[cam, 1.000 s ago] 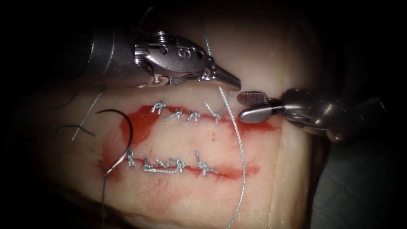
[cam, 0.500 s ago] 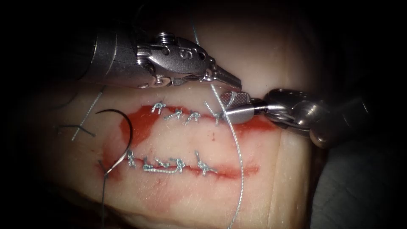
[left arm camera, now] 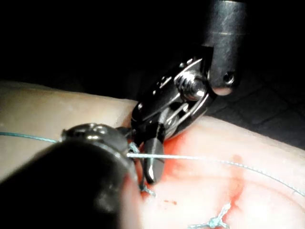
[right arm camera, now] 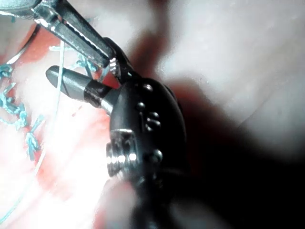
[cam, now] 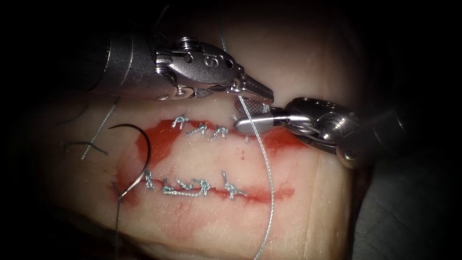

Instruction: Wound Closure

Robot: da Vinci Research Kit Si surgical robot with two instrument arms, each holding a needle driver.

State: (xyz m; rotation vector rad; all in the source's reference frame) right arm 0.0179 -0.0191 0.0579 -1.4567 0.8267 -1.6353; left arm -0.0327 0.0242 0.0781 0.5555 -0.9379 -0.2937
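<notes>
Endoscope view: we see left tool point(cam: 262, 94) clenched on braided thread point(cam: 266, 168); right tool point(cam: 248, 113), serrated jaws parted, straddles it, holding nothing. Thin curved needle point(cam: 139, 144) lies free on wet tissue point(cam: 202, 154), left of cuts.

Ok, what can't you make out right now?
Whether the left tool grips the thread: endoscope view, its own body covers the thread there.
Stitch beneath the open right tool: endoscope view, its jaws cover it.
Thread's far end: cut off by endoscope view's bottom edge.
</notes>
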